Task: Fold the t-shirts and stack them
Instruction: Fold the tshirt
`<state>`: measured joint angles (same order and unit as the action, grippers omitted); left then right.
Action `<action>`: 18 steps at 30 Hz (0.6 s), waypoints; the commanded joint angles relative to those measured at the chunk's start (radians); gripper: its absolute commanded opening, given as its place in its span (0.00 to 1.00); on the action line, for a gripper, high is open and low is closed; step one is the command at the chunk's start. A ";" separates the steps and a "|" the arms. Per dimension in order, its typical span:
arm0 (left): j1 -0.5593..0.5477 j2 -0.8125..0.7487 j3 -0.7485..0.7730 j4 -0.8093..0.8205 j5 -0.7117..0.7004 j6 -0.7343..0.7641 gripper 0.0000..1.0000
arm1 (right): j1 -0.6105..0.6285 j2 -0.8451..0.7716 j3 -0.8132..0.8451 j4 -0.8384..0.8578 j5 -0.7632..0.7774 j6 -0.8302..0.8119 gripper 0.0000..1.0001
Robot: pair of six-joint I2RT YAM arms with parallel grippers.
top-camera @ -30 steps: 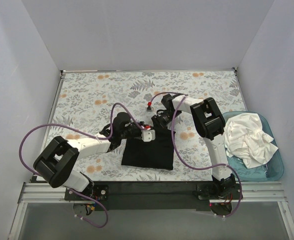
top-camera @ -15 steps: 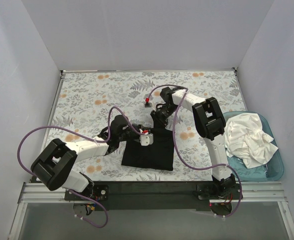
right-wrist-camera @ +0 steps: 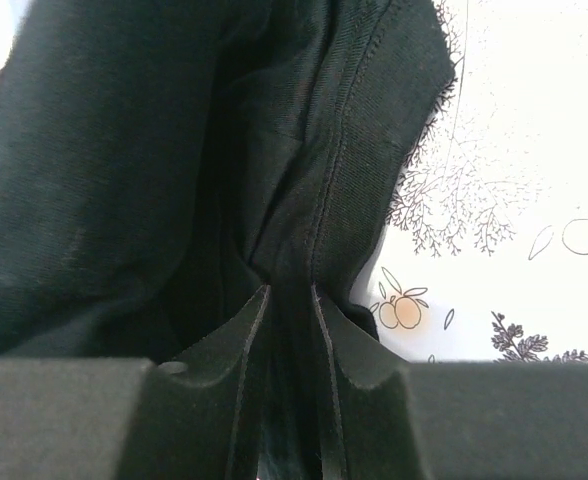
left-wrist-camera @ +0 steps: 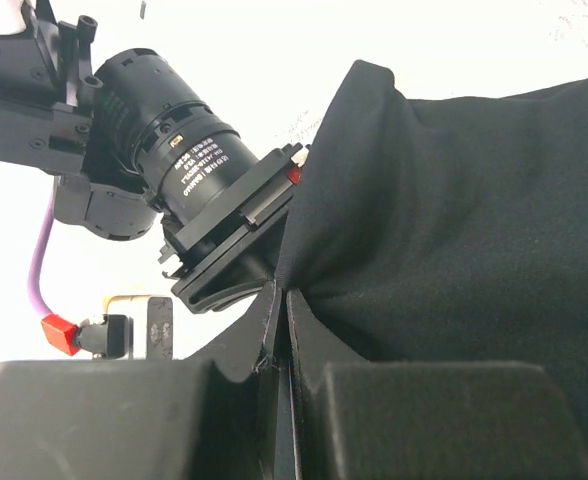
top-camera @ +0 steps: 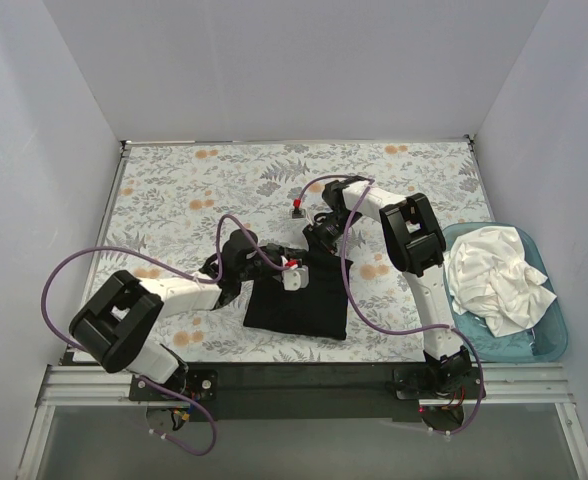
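So the black t-shirt [top-camera: 299,305] is sitting a bit toward 6 o'clock from the middle of the floral cloth [top-camera: 189,190], partly folded into a roughly square shape, with its near edge flat and its far edge bunched up where both arms have it. The left gripper [top-camera: 292,272] is clamped tight on a fold at about 12 o'clock on the shirt. In the left wrist view its fingers [left-wrist-camera: 314,400] are pressed together with black fabric pinched between them. The right gripper [top-camera: 314,236] is just past it at roughly 1 o'clock, and its wrist view shows the jaws squeezed onto a seam ridge of the same shirt, with cloth filling the narrow gap. The white t-shirts [top-camera: 496,275] are a crumpled pile in the teal tub [top-camera: 557,345] over at 4 o'clock, well apart from the black one.
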<state>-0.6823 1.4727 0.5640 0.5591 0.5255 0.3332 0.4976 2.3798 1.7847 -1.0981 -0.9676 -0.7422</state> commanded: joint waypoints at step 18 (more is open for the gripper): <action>0.009 0.169 -0.047 0.392 -0.073 0.018 0.00 | -0.002 -0.034 0.054 -0.052 0.118 -0.023 0.31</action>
<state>-0.6823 1.6386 0.5404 0.8204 0.4725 0.3347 0.4976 2.3795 1.8030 -1.1328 -0.9352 -0.7593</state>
